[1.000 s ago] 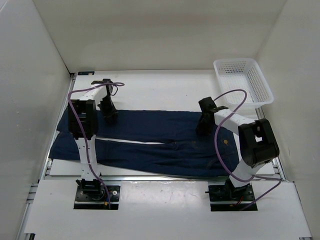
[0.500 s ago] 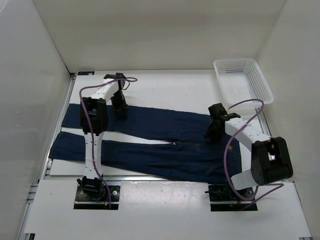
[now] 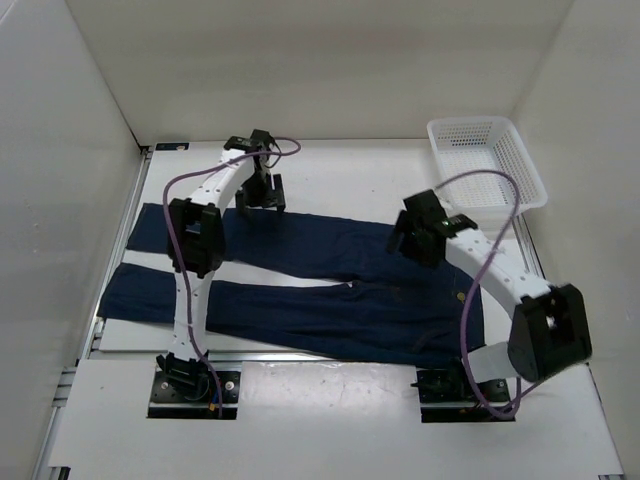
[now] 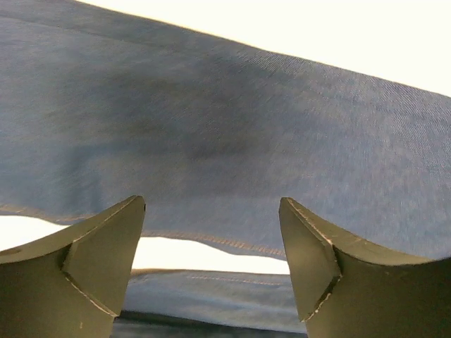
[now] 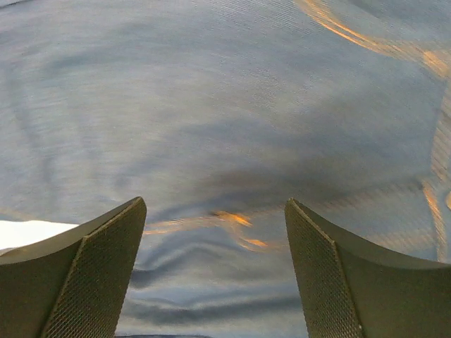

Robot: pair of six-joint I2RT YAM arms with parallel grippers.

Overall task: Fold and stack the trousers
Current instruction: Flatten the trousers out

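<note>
White walls [image 3: 300, 60] stand on three sides of the white bench [image 3: 340, 180] I am working over. The trousers [image 3: 330, 250] lie flat across it, with the two long legs reaching to my left and the waist at my right, close to the near edge. My left hand [image 3: 263, 195] is over the far edge of the far leg. Its fingers [image 4: 91, 260] are spread wide apart and hold nothing. Through its camera I see blue cloth under them, with white bench on both sides of that leg. My right hand [image 3: 408, 240] is over the top part of the trousers, where the legs meet. Its fingers [image 5: 91, 267] are wide apart too, with nothing between them, and only blue cloth with orange stitching below. Neither hand touches the cloth. The leg ends come right up to the left edge of the bench, close to the left wall. A wide strip of white bench lies between the far leg and the back wall. A white basket [image 3: 487, 165] sits in the far right corner, near my right hand but not touching it.
</note>
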